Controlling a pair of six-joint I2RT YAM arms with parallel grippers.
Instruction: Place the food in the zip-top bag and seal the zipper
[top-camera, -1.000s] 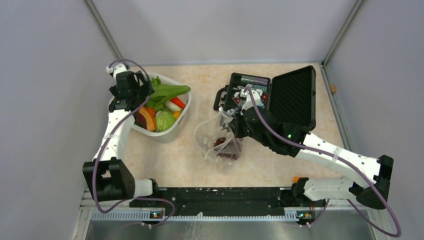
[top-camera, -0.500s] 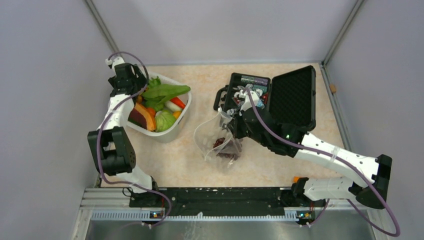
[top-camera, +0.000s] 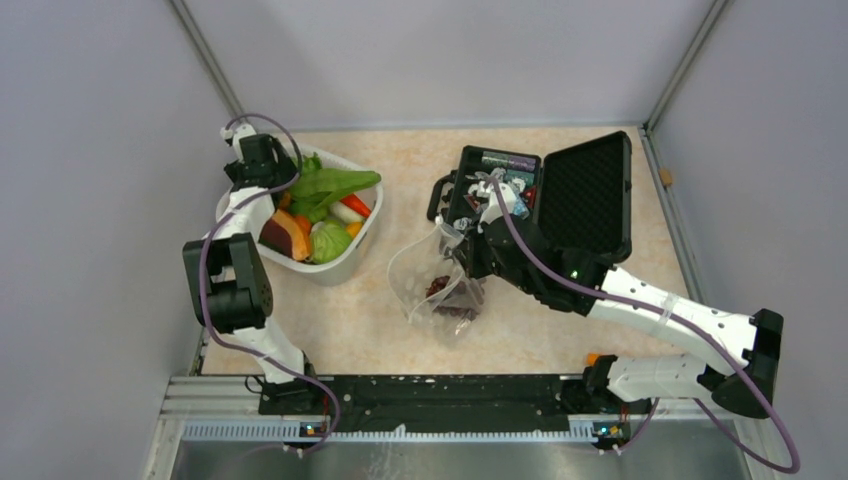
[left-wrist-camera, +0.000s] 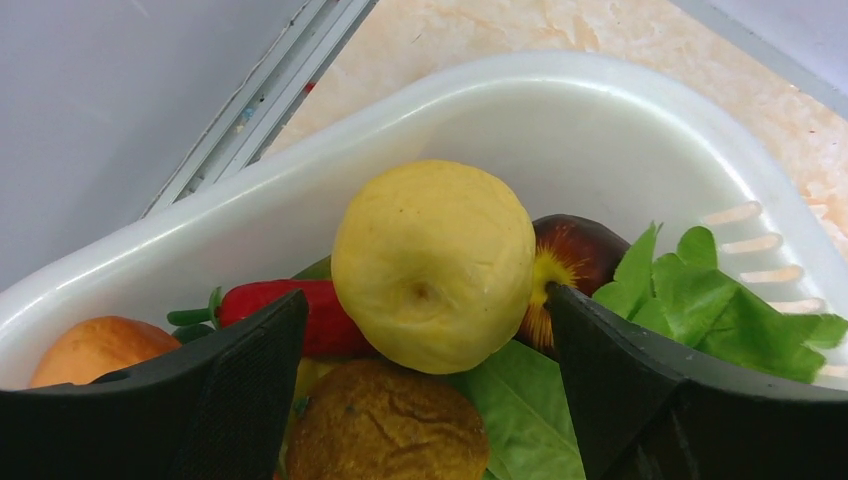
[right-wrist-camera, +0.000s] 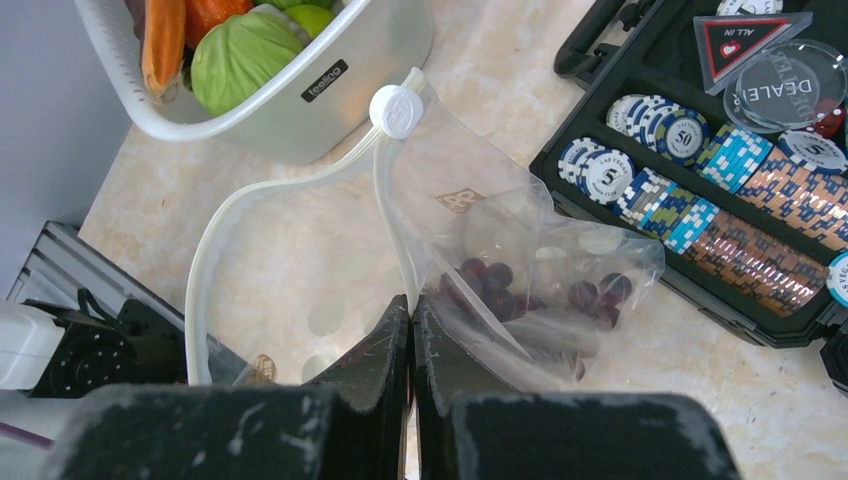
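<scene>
The white basket (top-camera: 352, 255) at the left holds the food: a yellow lemon (left-wrist-camera: 432, 262), red pepper (left-wrist-camera: 285, 305), orange tangerine (left-wrist-camera: 90, 348), green leaves (top-camera: 335, 185) and more. My left gripper (left-wrist-camera: 423, 300) hangs over the basket's far left corner (top-camera: 262, 165), open, one finger on each side of the lemon. The clear zip-top bag (top-camera: 425, 285) lies mid-table with dark grapes (right-wrist-camera: 500, 280) inside. Its mouth gapes, and the whitish zipper (right-wrist-camera: 200, 270) curves to a round slider (right-wrist-camera: 396, 110). My right gripper (right-wrist-camera: 412, 300) is shut on the bag's mouth edge.
An open black hard case (top-camera: 575, 190) with poker chips (right-wrist-camera: 700, 190) stands right behind the bag. The basket's far corner sits close to the left enclosure wall (top-camera: 100, 200). A black rail (top-camera: 430, 392) runs along the near edge.
My left arm has lowered its gripper at the basket's far left corner, over the lemon. The right gripper and bag have not moved.
</scene>
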